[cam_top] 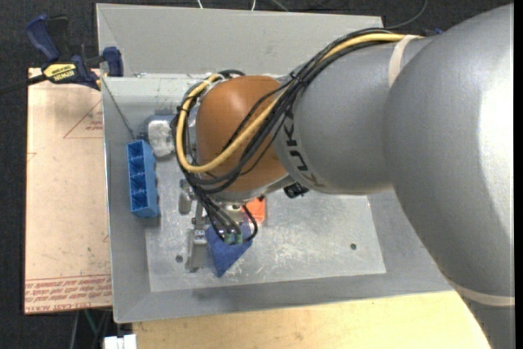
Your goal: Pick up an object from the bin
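Observation:
My gripper point(196, 246) reaches down to the bin floor near the front left, under the arm's wrist. A dark blue wedge-shaped thing point(228, 256) lies right against its right side; whether it is gripped is hidden. Just behind that, a small orange thing point(256, 210) peeks out from under the wrist. A blue ridged tray-like block point(141, 179) lies along the left wall, a hand's width left of the gripper.
A pale silvery lump point(160, 136) sits in the back left corner, beyond the blue block. The arm and its wrist cover hide the bin's middle and back. Bare grey floor shows at the front right.

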Tool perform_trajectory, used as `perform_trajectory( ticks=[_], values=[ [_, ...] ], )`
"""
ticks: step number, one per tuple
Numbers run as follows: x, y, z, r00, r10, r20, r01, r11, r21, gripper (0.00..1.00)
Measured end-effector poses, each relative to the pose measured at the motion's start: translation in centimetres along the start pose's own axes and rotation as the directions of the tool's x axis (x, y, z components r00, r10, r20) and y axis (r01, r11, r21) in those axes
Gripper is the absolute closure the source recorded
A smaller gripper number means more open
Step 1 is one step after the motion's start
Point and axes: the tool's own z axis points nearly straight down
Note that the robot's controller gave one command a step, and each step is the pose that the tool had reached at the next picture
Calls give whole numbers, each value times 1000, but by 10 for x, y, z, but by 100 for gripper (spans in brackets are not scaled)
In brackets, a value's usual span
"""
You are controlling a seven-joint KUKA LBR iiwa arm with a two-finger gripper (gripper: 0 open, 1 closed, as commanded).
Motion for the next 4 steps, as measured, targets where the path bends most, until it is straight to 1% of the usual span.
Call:
perform_trajectory(
  ticks=[1,2,3,4],
  values=[
    [-2,-1,-5,1000,5,7,-5,1000,-2,0],
    [-2,-71,71,865,-502,-1,502,865,0,0],
    [-1,-89,-12,944,-329,12,329,944,-1,0],
    [13,-82,41,697,-717,-8,717,697,-8,0]
  ],
)
